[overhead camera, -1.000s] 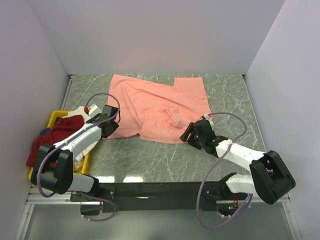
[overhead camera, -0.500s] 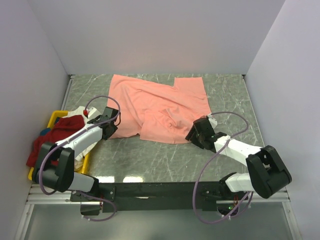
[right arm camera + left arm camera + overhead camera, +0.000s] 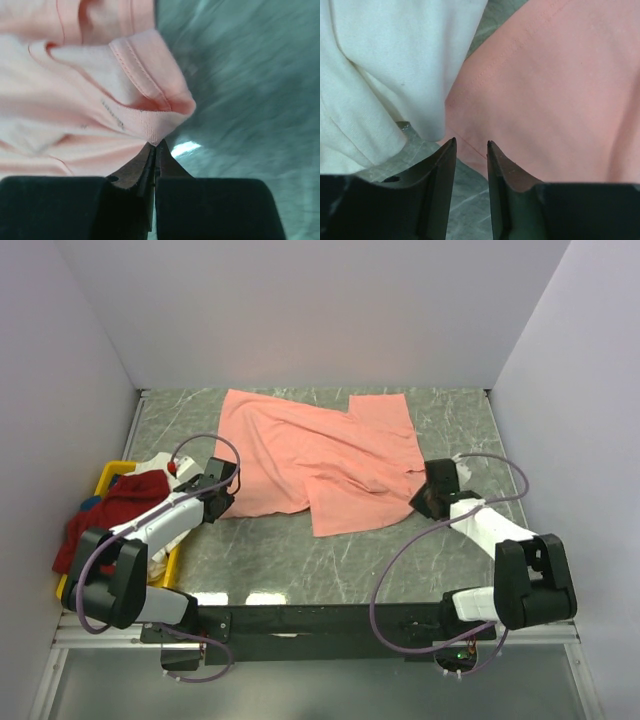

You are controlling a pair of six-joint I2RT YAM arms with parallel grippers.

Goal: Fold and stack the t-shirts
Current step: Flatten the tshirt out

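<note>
**At the shirt's two near edges: right fingers pinched, left fingers parted**

On the bench (image 3: pixel 300 560), the salmon-pink t-shirt (image 3: pixel 320 455) lies spread and rumpled across the middle and far part of the marbled surface. One flap reaches toward the near side.

The right fingers (image 3: pixel 153 156) sit at the shirt's right edge, low over the bench. They are clenched tight with no gap showing between them. A folded corner of the pink hem runs straight into their tips. The stitched band curls over just above the pinch, so this pair is grasping the salmon-pink t-shirt by that edge. Bare bench shows to the right of the fold.

The left fingers (image 3: pixel 222 502) are at the shirt's near left edge, beside the yellow bin (image 3: pixel 108 476). They are parted by a narrow gap, neither wide nor closed. In the left wrist view the pink hem's edge runs across just beyond the tips and in line with the gap. The fingers are not pressed onto the cloth, and bench shows between them lower down. Nothing is held there.

The white t-shirt (image 3: pixel 380 65) hangs in folds just left of that hem, overlapping it. It lies partly in the bin and partly over its rim.

The dark red t-shirt (image 3: pixel 115 505) is heaped in the bin and spills over its left side, well apart from the right fingers.
</note>
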